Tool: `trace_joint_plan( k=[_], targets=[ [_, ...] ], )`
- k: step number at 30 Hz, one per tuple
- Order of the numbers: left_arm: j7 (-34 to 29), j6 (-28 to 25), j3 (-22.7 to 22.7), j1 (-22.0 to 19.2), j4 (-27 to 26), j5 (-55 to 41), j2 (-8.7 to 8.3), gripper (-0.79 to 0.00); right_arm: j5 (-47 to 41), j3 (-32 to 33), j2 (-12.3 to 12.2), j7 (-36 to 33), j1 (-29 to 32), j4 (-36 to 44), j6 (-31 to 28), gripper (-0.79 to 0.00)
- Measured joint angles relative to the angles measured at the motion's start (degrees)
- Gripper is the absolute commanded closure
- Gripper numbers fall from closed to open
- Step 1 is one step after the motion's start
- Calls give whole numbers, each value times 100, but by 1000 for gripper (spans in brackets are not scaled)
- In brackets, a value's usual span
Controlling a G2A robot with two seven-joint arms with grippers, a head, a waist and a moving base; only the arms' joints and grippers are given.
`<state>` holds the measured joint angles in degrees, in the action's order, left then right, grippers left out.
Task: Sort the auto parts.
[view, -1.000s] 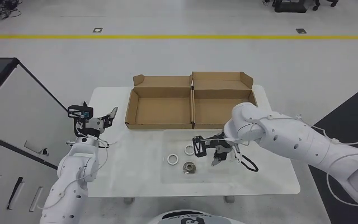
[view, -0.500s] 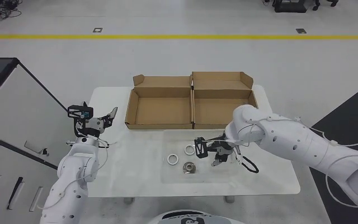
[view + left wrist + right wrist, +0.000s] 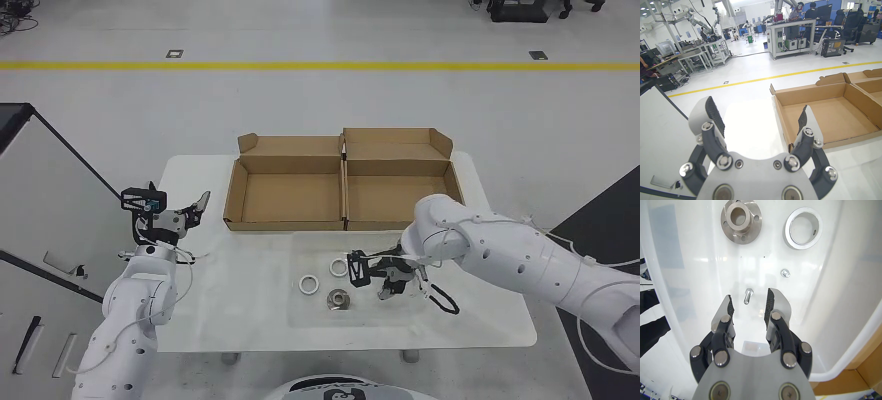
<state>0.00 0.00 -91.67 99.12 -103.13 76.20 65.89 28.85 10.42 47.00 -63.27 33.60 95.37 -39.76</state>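
Observation:
A white tray on the table holds a steel flange, a silver ring, a short bolt and a longer bolt. A second ring lies farther left in the tray. My right gripper is low inside the tray and open, its fingertips on either side of the longer bolt without touching it. My left gripper is open and holds nothing, raised over the table's left edge, to the left of a cardboard box.
Two open, empty cardboard boxes stand side by side at the back of the table, just behind the tray. A white panel leans to the left of the table.
My right gripper has moved slightly toward the table's front and lower into the tray. The left arm has stayed put.

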Motion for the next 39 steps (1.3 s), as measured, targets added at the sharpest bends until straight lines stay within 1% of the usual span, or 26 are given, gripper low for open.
trace_joint_plan(
  k=[11,18,20,21,23,24,26,39],
  targets=[
    [0,0,0,0,0,0,0,-785,152,71,36,56,162,-118,14,-369],
    [0,0,0,0,0,0,0,-785,224,106,67,68,249,-178,3,-317],
    [0,0,0,0,0,0,0,-785,243,118,78,67,269,-192,-2,-274],
    [0,0,0,0,0,0,0,-785,250,123,82,67,278,-196,-4,-228],
    [0,0,0,0,0,0,0,-785,260,137,91,69,298,-206,-5,-197],
    [0,0,0,0,0,0,0,-785,266,143,95,69,307,-208,-6,-151],
    [0,0,0,0,0,0,0,-785,285,157,102,66,326,-212,-10,0],
    [0,0,0,0,0,0,0,-785,444,372,88,220,419,-128,56,0]
  ],
)
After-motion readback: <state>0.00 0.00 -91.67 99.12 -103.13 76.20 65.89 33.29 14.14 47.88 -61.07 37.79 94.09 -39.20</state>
